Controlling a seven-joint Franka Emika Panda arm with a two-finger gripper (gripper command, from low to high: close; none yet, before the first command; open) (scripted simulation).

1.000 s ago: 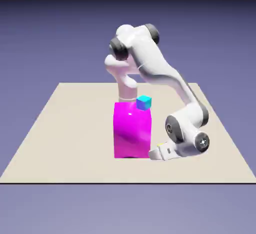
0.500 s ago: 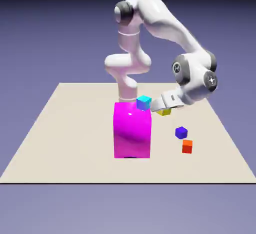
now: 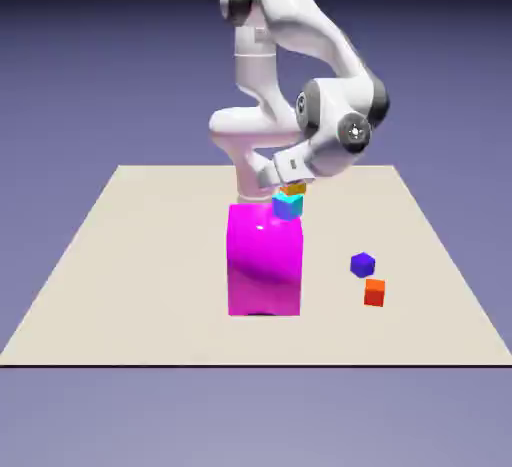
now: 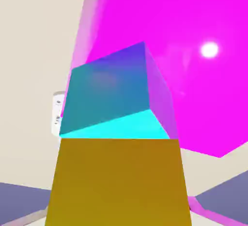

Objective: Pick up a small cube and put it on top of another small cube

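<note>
With my gripper (image 3: 291, 186) above the big magenta block (image 3: 264, 265), the small yellow cube (image 3: 293, 189) sits on the small cyan cube (image 3: 287, 206); jaw state unclear, I should part them evenly and lift straight up.

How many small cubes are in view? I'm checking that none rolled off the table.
4: the yellow cube on the cyan cube atop the magenta block; the purple cube and orange-red cube on the table.

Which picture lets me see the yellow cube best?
The hand view: the yellow cube fills the bottom, big, right against the cyan cube. In the exterior view it is only a tiny sliver under the claw.
</note>
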